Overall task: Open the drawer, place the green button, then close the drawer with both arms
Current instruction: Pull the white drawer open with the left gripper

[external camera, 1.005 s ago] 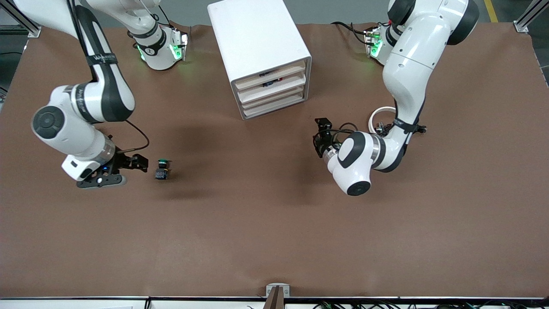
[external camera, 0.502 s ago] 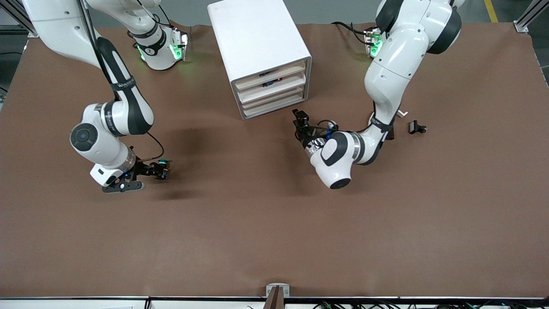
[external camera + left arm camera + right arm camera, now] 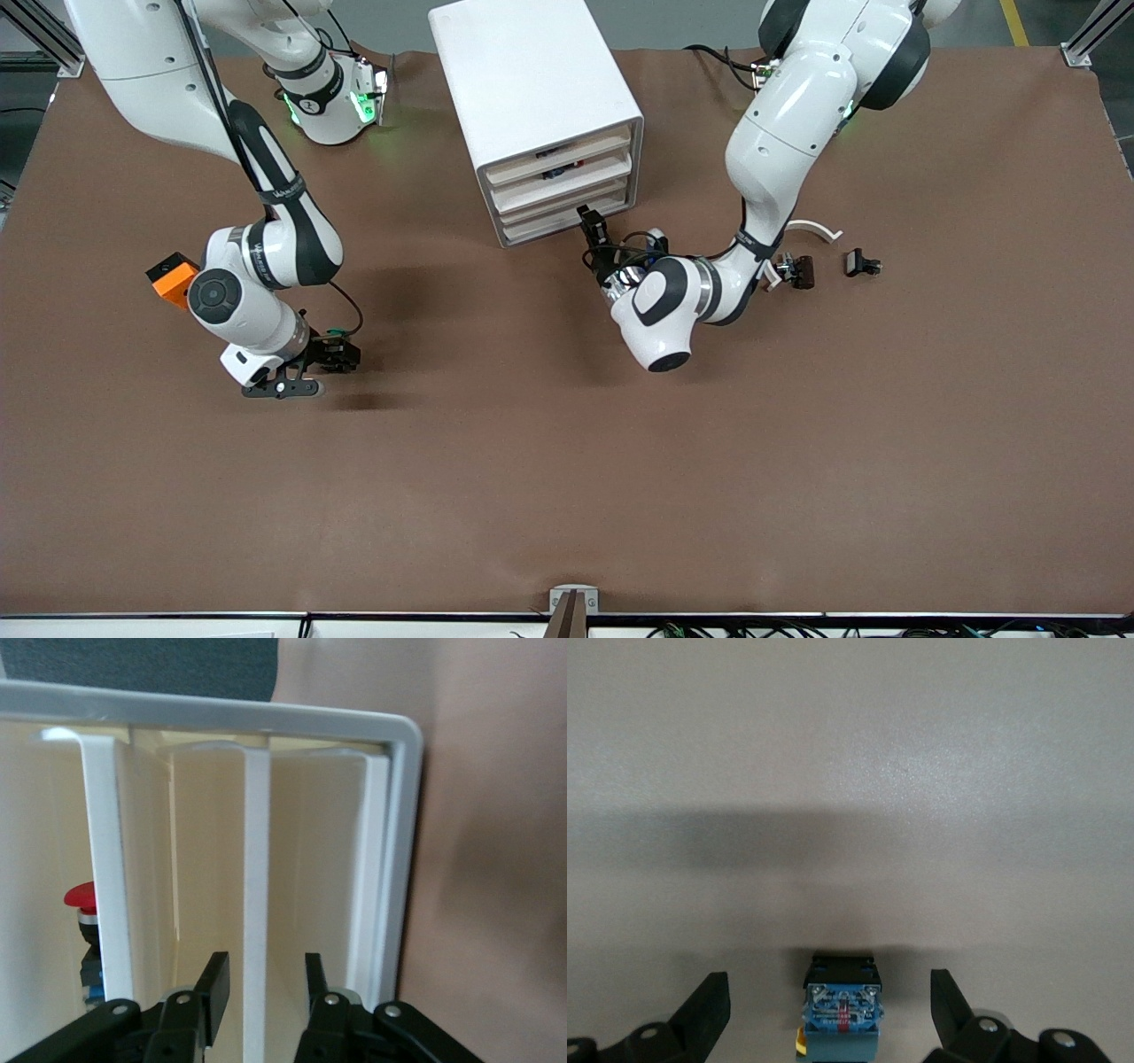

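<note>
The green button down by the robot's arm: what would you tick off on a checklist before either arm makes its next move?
1. Button lined up with the right gripper: ok, it sits on the table between the jaws.
2. Right jaws wide enough: ok, open, with a gap on each side of the button.
3. Left gripper at the drawer: ok, its jaws stand either side of the front edge, low on the cabinet.
4. Left jaws clamped on that edge: not ok, there are gaps on both sides.
5. Drawer pulled out for the button: not ok, no drawer sticks out.
6. Free room inside that drawer: cannot tell.
</note>
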### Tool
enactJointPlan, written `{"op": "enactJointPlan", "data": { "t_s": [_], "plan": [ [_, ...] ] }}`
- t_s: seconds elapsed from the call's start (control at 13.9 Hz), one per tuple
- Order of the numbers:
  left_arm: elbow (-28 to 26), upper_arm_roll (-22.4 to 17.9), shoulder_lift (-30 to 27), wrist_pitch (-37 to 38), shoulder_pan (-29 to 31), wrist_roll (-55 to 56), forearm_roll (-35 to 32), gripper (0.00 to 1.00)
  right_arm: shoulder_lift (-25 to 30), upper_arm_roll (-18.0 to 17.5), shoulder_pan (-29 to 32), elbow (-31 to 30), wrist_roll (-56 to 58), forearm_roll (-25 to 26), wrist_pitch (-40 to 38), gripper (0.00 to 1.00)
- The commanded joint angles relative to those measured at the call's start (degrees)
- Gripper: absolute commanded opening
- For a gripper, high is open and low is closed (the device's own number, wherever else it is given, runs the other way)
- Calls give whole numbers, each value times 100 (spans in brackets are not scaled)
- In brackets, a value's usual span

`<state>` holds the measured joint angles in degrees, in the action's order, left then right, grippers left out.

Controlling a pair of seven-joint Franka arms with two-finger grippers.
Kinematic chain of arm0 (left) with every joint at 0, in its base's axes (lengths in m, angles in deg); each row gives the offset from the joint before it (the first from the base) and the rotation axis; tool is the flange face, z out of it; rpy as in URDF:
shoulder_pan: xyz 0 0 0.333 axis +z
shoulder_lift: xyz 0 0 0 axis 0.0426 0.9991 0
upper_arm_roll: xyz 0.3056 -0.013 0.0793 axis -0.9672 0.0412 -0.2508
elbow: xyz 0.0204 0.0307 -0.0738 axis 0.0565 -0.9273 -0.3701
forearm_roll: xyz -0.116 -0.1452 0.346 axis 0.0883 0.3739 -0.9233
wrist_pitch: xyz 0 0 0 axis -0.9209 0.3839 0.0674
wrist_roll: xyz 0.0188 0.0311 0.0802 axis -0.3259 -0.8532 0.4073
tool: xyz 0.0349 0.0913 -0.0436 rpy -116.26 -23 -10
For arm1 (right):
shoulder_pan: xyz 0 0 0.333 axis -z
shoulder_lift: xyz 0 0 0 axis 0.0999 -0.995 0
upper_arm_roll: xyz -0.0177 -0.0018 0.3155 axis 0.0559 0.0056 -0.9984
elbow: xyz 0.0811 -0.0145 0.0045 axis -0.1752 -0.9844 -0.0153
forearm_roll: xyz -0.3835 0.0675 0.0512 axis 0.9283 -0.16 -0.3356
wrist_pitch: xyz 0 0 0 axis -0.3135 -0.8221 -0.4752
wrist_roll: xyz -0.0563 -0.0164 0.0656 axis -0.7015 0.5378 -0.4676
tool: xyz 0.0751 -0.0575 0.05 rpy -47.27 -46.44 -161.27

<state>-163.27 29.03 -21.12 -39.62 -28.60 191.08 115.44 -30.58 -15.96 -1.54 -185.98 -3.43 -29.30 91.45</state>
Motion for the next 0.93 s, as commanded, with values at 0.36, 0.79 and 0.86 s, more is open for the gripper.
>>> {"op": "enactJointPlan", "data": {
  "t_s": [0.36,0.79,0.86],
  "plan": [
    [118,-32,216,107,-428,251,146,36,-138,20,103,21,-101,29,1,65],
    [162,-102,277,107,-237,243,111,0,-165,20,60,30,-92,38,-25,21],
    [206,-111,277,90,-88,164,103,0,-165,20,60,38,-92,38,-25,20]
  ]
}}
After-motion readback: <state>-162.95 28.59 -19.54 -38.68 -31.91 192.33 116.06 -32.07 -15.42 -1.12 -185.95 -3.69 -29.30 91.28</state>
